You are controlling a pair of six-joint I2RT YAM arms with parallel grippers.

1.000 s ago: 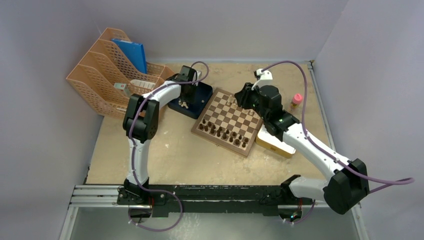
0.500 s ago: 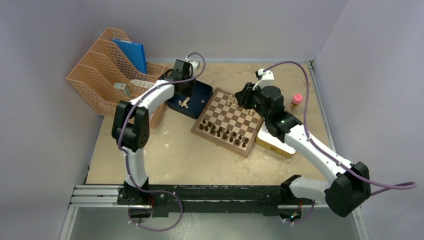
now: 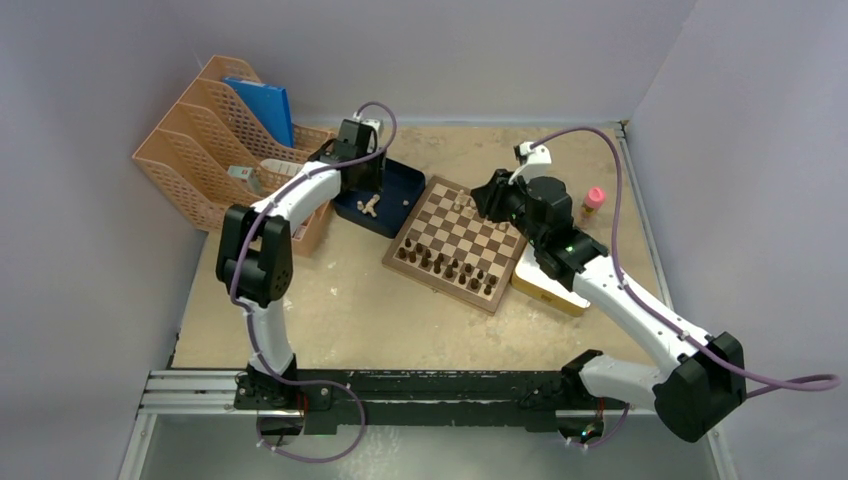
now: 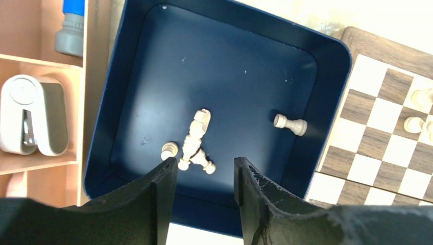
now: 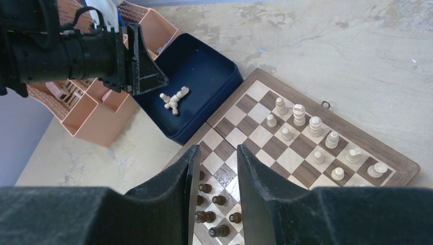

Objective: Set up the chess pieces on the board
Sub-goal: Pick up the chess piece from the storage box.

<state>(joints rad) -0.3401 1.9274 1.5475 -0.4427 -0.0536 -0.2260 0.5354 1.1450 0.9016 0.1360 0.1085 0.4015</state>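
The board (image 3: 497, 246) lies mid-table, with dark pieces (image 3: 445, 265) on its near rows and several light pieces (image 3: 461, 203) at its far edge. More light pieces (image 4: 196, 135) lie tipped over in a dark blue tray (image 4: 230, 76): a cluster, and one pawn (image 4: 290, 124) apart to the right. My left gripper (image 4: 205, 166) is open and empty, hovering over the tray just short of the cluster. My right gripper (image 5: 217, 153) is open and empty above the board (image 5: 393, 158), whose far rows hold standing light pieces (image 5: 298, 115).
Orange file racks (image 3: 215, 150) stand left of the tray, one holding a white stapler (image 4: 30, 122). A yellow-rimmed tin (image 3: 548, 288) lies under my right arm by the board. A pink-capped bottle (image 3: 594, 198) stands at the right.
My left arm has swung its elbow to the left and the gripper has risen over the tray. My right arm has barely moved.
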